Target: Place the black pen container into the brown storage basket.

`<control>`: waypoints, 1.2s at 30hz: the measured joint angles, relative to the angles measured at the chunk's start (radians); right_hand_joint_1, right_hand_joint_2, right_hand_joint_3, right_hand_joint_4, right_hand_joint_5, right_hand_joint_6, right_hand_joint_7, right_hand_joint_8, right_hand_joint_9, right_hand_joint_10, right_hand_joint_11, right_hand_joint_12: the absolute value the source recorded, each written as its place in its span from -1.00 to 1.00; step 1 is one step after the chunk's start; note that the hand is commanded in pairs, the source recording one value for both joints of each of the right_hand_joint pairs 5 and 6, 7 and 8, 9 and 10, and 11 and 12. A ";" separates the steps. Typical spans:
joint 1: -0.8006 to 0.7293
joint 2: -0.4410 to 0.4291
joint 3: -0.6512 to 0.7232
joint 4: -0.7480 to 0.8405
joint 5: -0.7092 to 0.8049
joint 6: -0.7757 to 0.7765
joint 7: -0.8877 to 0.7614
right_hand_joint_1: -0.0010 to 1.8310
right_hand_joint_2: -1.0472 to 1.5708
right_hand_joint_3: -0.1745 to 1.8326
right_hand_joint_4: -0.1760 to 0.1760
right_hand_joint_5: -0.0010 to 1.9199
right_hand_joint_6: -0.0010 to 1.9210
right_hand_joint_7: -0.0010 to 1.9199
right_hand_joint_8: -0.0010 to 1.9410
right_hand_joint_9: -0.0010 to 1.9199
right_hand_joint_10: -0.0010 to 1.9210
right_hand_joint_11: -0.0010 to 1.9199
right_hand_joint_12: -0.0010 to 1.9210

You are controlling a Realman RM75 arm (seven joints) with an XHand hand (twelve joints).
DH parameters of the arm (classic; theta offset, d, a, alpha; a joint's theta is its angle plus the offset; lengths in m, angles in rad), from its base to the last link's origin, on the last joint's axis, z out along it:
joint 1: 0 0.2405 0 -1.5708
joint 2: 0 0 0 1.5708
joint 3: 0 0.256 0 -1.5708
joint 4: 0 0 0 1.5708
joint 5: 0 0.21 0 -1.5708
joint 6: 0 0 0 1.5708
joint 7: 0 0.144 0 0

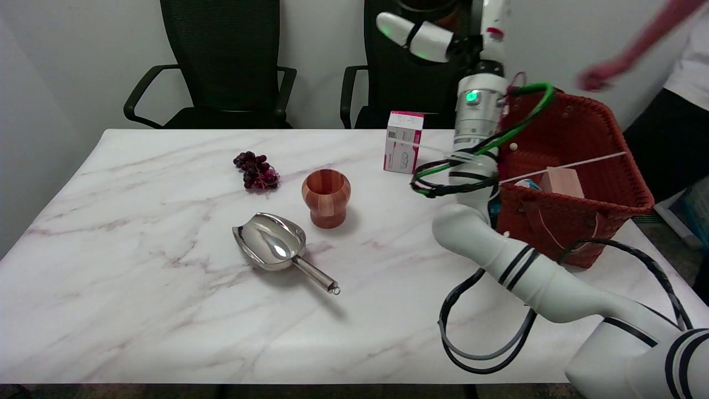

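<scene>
My right hand (pixel 437 33) is raised at the picture's top edge, left of the brown storage basket (pixel 576 221); its grip and the black pen container are cut off, so I cannot tell either. A pink-and-white box (pixel 403 142) stands just left of my forearm. Farther left are a wooden cup (pixel 326 198), metal scoop (pixel 274 244) and grapes (pixel 256 170). A person's hand (pixel 597 76) hovers beyond the basket.

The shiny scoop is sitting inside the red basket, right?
No. The head view shows the shiny scoop lying on the table, near the wooden cup, not inside the red basket. The basket stands at the table's right side.
</scene>
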 measured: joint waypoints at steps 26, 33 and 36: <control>-0.262 0.175 0.336 0.335 0.206 0.043 -0.633 0.43 0.09 -0.63 0.00 -0.39 -0.39 0.24 0.23 0.13 0.13 -0.29 -0.29; -0.297 0.208 0.416 0.320 0.313 -0.025 -0.732 0.44 0.07 -0.54 0.00 -0.45 -0.45 0.22 0.21 0.11 0.11 -0.33 -0.33; -0.302 0.217 0.440 0.305 0.357 -0.064 -0.765 0.43 -0.06 -0.70 0.00 -0.59 -0.59 0.18 0.17 0.07 0.07 -0.42 -0.42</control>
